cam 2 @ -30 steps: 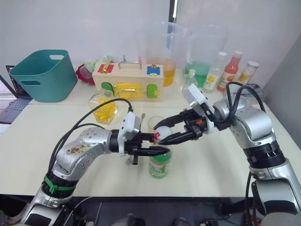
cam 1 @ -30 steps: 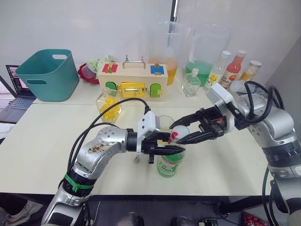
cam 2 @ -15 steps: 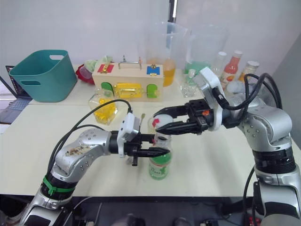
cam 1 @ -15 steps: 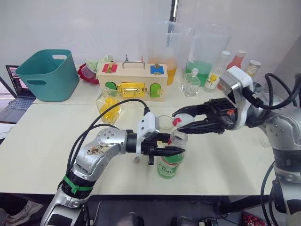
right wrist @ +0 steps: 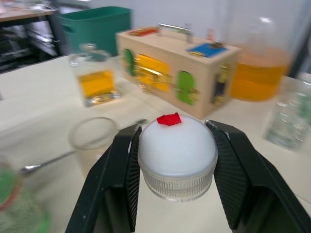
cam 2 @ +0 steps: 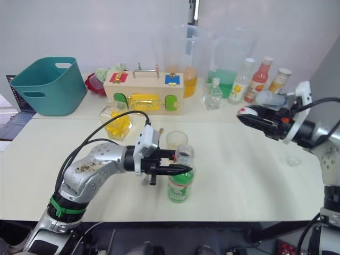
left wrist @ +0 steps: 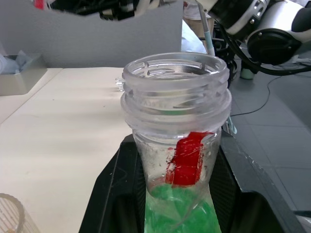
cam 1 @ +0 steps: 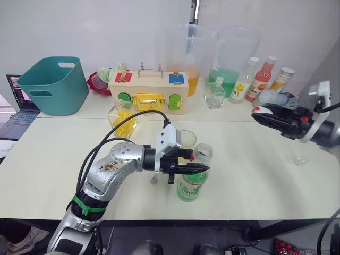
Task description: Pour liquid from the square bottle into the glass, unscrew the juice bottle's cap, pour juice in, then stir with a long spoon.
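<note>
the juice bottle (cam 1: 193,179) is stood upright near the worktop's front edge, its open mouth pointing up, and is clamped at the neck by the left gripper (cam 1: 195,168). the juice bottle's cap (right wrist: 177,154) is pinched between the right gripper (right wrist: 178,182) fingers, held above the worktop's right side. the glass (cam 1: 187,139) is set just behind the bottle.

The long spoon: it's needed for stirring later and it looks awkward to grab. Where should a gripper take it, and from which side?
Probably mid-handle, from above. The long spoon lies flat on the table beside the glass, so its thin handle offers only a pinch across its width. The left gripper is shut on the juice bottle and the right gripper on the juice bottle's cap, so one must free up first.
</note>
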You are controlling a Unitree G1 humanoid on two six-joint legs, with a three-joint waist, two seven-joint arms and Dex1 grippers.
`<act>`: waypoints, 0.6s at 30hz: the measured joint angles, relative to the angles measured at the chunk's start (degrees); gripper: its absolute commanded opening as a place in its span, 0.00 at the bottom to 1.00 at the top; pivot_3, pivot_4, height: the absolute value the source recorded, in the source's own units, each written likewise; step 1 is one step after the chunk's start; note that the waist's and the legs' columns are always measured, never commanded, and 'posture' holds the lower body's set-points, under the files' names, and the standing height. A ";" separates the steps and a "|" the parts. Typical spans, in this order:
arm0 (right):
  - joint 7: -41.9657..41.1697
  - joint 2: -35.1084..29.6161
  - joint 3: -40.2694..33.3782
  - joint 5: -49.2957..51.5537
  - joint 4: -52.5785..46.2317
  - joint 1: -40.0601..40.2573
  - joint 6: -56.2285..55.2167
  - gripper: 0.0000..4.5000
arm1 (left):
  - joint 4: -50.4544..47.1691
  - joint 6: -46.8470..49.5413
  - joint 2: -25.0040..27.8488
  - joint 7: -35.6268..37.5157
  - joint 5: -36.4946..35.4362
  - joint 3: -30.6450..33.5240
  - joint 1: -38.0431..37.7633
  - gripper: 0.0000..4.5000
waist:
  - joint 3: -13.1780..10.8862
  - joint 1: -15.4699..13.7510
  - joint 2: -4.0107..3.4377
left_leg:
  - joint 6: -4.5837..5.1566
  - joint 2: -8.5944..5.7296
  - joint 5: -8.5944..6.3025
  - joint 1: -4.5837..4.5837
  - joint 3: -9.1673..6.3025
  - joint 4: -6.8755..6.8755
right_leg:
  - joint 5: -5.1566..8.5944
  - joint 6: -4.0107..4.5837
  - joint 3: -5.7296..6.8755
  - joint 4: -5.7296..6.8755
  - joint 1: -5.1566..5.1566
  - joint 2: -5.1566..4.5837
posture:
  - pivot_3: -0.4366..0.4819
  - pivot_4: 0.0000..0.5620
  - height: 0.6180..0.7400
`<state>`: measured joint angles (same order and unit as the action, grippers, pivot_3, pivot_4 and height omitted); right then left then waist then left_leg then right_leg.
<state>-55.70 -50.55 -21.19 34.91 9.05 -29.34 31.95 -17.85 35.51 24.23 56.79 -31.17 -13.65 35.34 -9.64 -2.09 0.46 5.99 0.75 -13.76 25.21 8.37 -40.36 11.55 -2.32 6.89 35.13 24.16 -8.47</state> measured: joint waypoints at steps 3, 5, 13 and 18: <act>7.55 3.86 -2.75 -2.46 5.26 1.02 -3.35 0.36 | 0.00 1.29 -0.37 -1.06 -0.53 0.44 0.01 0.30 | 0.00 0.03 0.00 | -0.01 0.00 0.00 -0.01 0.00 -0.01 | 0.00 0.00 -0.03 -0.01 -0.02 0.00 | 0.48 0.27 0.94; 12.14 5.67 -3.59 -4.68 9.86 1.05 -5.83 0.36 | -0.01 2.43 -0.76 -1.82 -0.89 1.17 -0.01 0.30 | 0.00 0.04 -0.01 | -0.04 0.00 0.02 0.00 0.00 0.00 | 0.00 -0.01 -0.03 0.00 0.00 0.01 | 0.48 0.27 0.94; 22.24 9.10 -1.98 -13.97 21.56 1.50 -15.56 0.36 | -0.11 4.98 -0.98 -4.14 -2.65 2.53 -0.11 0.30 | 0.00 0.52 -0.11 | -0.07 -0.01 0.06 0.00 0.01 0.01 | 0.03 -0.04 -0.05 0.03 -0.01 0.05 | 0.48 0.27 0.94; 26.51 10.95 -1.75 -16.13 26.53 1.54 -17.56 0.36 | -0.46 6.06 -0.75 -4.43 -3.17 3.20 -0.20 0.30 | 0.00 1.08 -0.12 | -0.11 -0.01 0.09 -0.01 0.00 0.04 | 0.03 -0.05 -0.04 0.03 -0.01 0.08 | 0.48 0.27 0.94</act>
<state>-29.19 -39.60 -22.93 18.78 35.59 -27.80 14.39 -18.31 41.57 23.47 52.37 -34.34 -10.45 35.14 -9.63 -1.00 0.34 5.88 0.74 -13.67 25.20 8.36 -40.32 11.58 -2.36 6.86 35.16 24.15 -8.40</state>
